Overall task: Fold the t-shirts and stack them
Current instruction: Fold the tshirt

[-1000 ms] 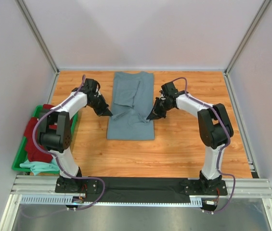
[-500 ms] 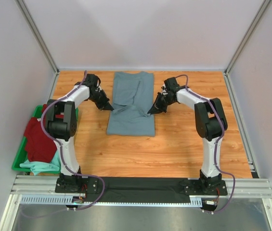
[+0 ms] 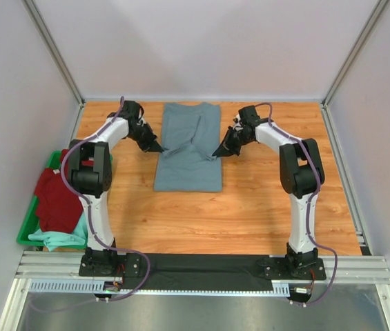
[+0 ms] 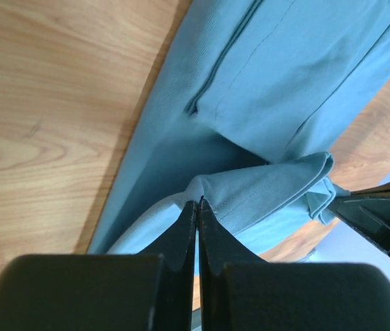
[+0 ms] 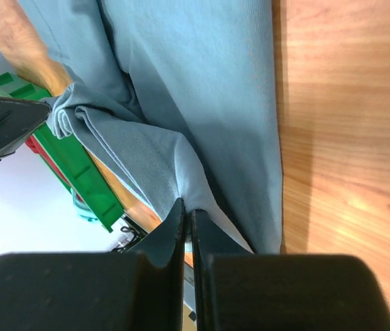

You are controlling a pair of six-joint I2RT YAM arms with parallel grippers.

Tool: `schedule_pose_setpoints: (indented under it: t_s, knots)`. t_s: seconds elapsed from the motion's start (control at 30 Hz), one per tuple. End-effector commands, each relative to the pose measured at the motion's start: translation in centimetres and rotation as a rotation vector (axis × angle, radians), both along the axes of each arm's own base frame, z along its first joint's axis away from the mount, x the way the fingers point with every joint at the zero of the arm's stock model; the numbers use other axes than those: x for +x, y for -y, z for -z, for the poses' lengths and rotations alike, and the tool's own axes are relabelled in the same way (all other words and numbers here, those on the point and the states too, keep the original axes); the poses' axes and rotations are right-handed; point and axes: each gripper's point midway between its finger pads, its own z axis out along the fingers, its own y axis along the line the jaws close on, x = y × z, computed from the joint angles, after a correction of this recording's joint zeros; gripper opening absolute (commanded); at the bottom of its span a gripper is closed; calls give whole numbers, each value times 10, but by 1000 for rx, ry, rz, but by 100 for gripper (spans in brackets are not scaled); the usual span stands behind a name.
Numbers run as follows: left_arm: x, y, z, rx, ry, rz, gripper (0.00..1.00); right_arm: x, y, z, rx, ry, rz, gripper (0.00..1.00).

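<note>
1. Desk (image 3: 270, 200): light wooden board, the work surface in front of both arm bases. It carries the shirt now being folded.

2. Large slate grey-blue cotton t-shirt (image 3: 189, 172): lies at the desk's middle as a long narrow band, running from about halfway up the desk to the far edge, its sides already turned in. About midway along, a ridge of cloth is lifted off the desk between the two grippers. This looks like the end of a crosswise fold. Holding both edges level should keep the crease straight.

3. Green plastic bin (image 3: 23, 234): sits off the desk's left edge beside the left arm and holds the shirts not yet folded.

4. Dark red t-shirt (image 3: 56, 196): crumpled in the bin and spilling over its rim, awaiting its turn.

5. Mint-green t-shirt (image 3: 60, 238): bunched at the bin's near end, partly under the red one.

6. Left gripper (image 4: 198, 207): jaws pressed together on a thin fold at the grey-blue shirt's left edge, lifting it clear of the desk.

7. Right gripper (image 5: 185, 207): jaws likewise pinched on the shirt's right edge, opposite its partner, but the cloth hangs slack between them.
</note>
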Motion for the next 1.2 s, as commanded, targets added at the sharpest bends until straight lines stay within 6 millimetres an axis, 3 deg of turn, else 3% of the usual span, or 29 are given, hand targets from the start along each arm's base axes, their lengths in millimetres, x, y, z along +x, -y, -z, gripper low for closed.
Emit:
schedule_pose_setpoints:
  t_s: [0.0, 0.1, 0.13, 0.2, 0.3, 0.37, 0.43, 0.47, 0.53, 0.57, 0.6, 0.63, 0.67, 0.7, 0.73, 0.77, 0.83, 0.93, 1.17]
  knots:
    - [9, 3, -5, -33, -5, -6, 0, 12, 0, -1, 28, 4, 2, 1]
    - [9, 3, 0, -29, -27, -13, 2, 15, -1, 0, 41, -3, -2, 7]
    - [10, 2, 1, -21, -26, -15, 9, 16, 1, 6, 37, -16, -1, 16]
    - [10, -6, 1, 24, -25, -18, 15, 23, 4, 3, 19, 3, -9, 21]
    - [12, -22, -10, 103, 5, -23, 25, 34, 17, -6, -21, 38, -10, 35]
    - [11, -34, -26, 170, 55, -33, 35, 42, 37, -18, -91, 86, 11, 46]
    - [9, -42, -49, 208, 125, -17, 39, 40, 59, -25, -204, 104, 5, 54]
    - [3, -47, -52, 232, 131, -14, 40, 37, 64, -37, -228, 126, -1, 56]
    - [-3, -47, -75, 235, 210, 5, 41, 18, 66, -41, -259, 118, -31, 60]
    - [-16, -44, -70, 212, 193, 24, 41, 12, 61, -57, -247, 160, -39, 60]
    - [-22, -40, -72, 193, 208, 44, 40, 4, 56, -61, -240, 174, -53, 61]
    - [-33, -28, -74, 130, 236, 77, 40, -18, 44, -50, -224, 130, -84, 61]
    - [-41, -16, -73, 86, 243, 107, 38, -22, 31, -63, -181, 183, -95, 60]
    - [-47, -7, -72, 49, 245, 128, 33, -30, 20, -62, -143, 178, -107, 59]
    - [-58, 4, -64, 3, 231, 158, 31, -53, 4, -49, -100, 107, -121, 54]
    - [-66, 16, -59, -14, 222, 192, 28, -51, -8, -49, -62, 133, -117, 49]
    - [-78, 26, -40, -28, 192, 226, 22, -69, -30, -41, 2, 100, -156, 28]
    - [-91, 31, -12, -43, 137, 239, 17, -83, -40, -16, 5, 42, -182, 15]
    - [-128, 5, 49, 85, -51, 248, 16, -111, -14, 31, -106, -14, -215, 12]
